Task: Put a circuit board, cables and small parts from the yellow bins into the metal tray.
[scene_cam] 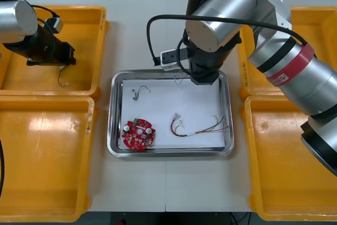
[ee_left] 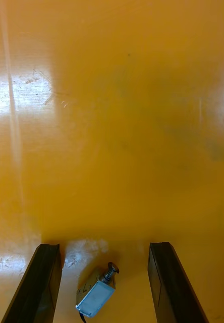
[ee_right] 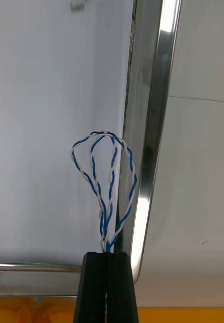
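Jaws of the right gripper are clamped on the twisted blue and white cable, whose loop hangs beyond them over the white inside of the metal tray, just beside the rim near a corner, probably so that letting go drops it inside. The left gripper stands spread in a yellow bin, straddling a small metal part, apparently poised to take it.

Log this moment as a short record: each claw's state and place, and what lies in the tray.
left claw: open, low in the far left yellow bin, straddling a small metal part, not gripping it
right claw: shut on the blue and white cable, by the metal tray rim
tray contents: circuit board, red and yellow cable, black cable
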